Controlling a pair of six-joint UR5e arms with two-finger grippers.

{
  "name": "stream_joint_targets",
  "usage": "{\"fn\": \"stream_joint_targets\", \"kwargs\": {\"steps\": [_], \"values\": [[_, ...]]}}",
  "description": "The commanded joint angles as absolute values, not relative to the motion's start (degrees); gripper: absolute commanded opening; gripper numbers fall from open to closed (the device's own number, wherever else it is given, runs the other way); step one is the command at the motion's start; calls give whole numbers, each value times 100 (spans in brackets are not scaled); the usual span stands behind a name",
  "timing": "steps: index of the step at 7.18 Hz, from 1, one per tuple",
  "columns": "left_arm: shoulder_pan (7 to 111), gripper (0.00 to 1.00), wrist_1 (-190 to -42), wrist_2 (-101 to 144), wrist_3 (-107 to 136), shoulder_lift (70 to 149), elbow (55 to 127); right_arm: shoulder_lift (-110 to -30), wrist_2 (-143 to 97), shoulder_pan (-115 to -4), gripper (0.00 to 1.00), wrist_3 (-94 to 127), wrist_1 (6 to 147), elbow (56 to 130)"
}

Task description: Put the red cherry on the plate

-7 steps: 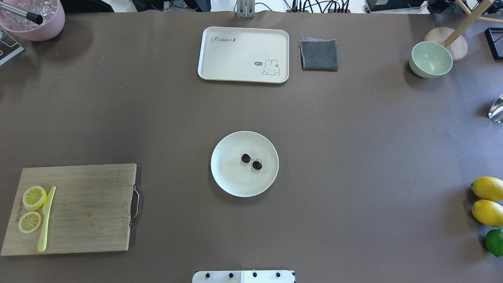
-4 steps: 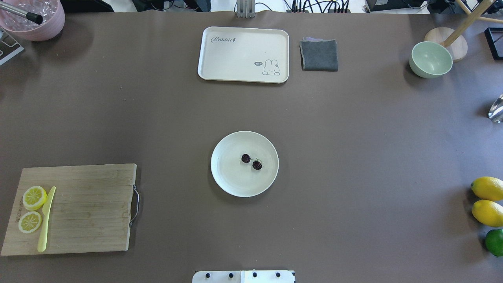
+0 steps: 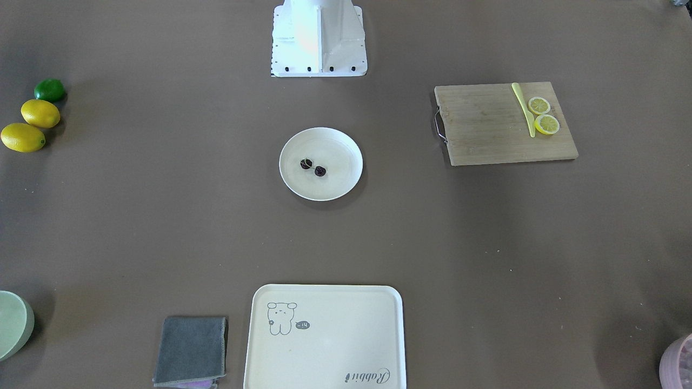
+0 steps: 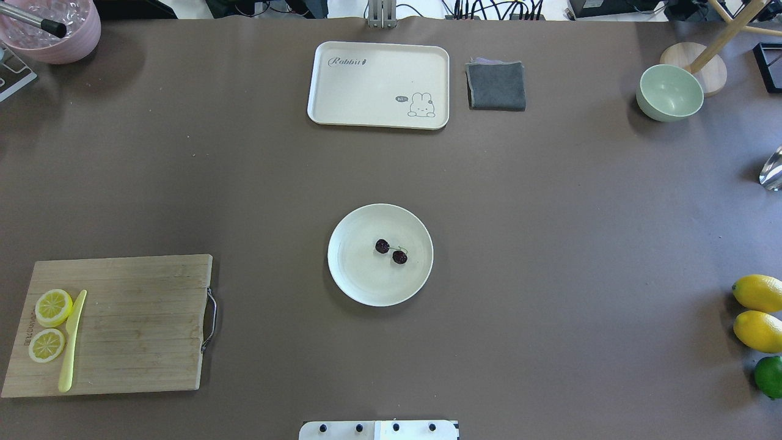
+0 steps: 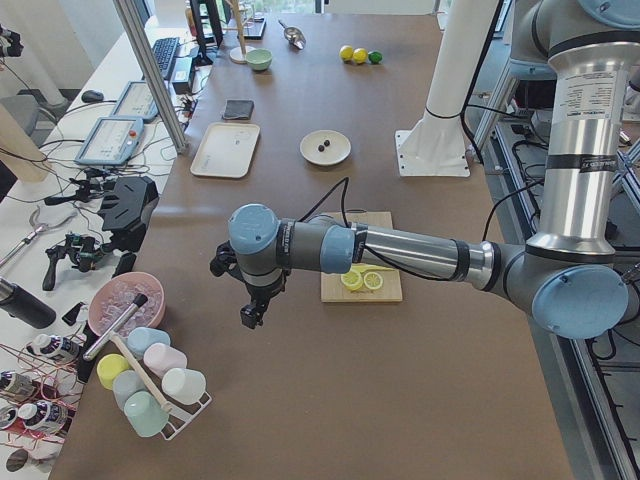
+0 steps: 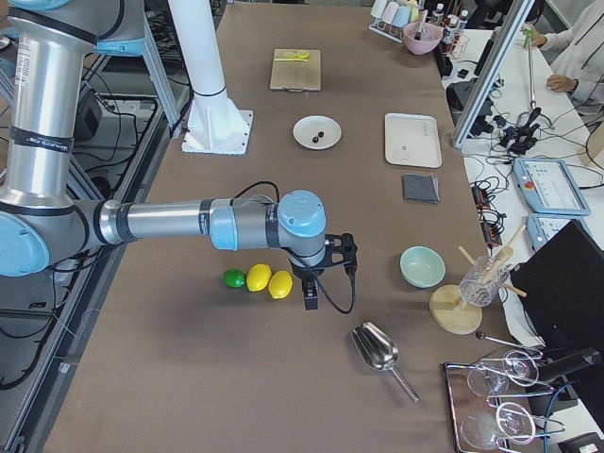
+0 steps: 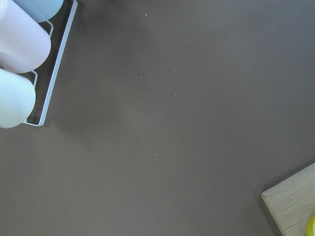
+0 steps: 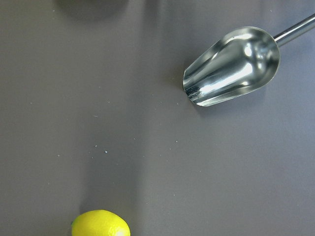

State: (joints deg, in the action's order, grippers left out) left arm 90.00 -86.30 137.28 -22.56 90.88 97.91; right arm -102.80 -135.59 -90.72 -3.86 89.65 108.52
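Note:
The red cherry (image 4: 382,246), two tiny dark maroon fruits joined by a thin stem, lies inside the round cream plate (image 4: 351,281) at the table's middle. The front-facing view shows the same cherry (image 3: 320,171) resting on the plate (image 3: 338,190). Neither gripper appears in the overhead or front-facing views. In the left side view my left gripper (image 5: 254,314) hangs beyond the cutting board, far from the plate. In the right side view my right gripper (image 6: 310,300) hangs next to the lemons. Both are open.
A wooden cutting board (image 4: 140,324) carries two lemon slices and a yellow knife. A cream tray (image 4: 379,67), a grey cloth (image 4: 496,85) and a green bowl (image 4: 669,91) stand at the far side. Two lemons and a lime (image 4: 768,376) lie at the right, with a metal scoop (image 8: 231,66) nearby.

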Motion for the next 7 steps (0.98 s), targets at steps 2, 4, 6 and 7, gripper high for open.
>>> {"fn": "stream_joint_targets", "kwargs": {"steps": [2,4,6,7], "values": [[9000,98,-8631,13711,-2250,9097,9809,-10274,-13570,-9062,100,-519,9000,10820],[8991,98,-8631,13711,-2241,9097,9800,-10275,-13475,-9062,100,-510,9149,10811],[9000,98,-8631,13711,-2232,9097,9800,-10292,-13465,-9062,100,-492,9237,10793],[8991,98,-8631,13711,-2241,9097,9791,-10301,-13465,-9062,100,-492,9237,10793]]}}
